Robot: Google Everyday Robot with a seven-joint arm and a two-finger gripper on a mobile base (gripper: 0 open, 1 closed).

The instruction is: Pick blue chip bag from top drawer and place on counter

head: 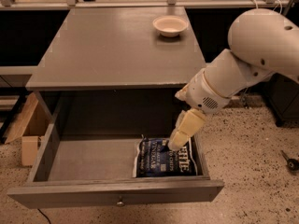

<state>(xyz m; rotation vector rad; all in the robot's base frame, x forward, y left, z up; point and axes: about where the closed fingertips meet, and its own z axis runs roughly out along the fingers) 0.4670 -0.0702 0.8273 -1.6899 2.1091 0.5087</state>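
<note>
over top drawer (84,161), end effector (172,145), matte grey counter (112,45), speckled floor (247,171)

Blue chip bag (158,160) lies flat in the right front part of the top drawer (65,194), lower centre of frame. Dark navy, white lettering, white edges, crinkled. Drawer is pulled open, grey, shallow, with a small round knob (120,201) at front centre. Counter (112,45) is a flat matte grey top, upper centre-left of frame, above the drawer. Gripper (172,146) is cream-coloured and points down over the bag's upper right part; contact unclear.
</note>
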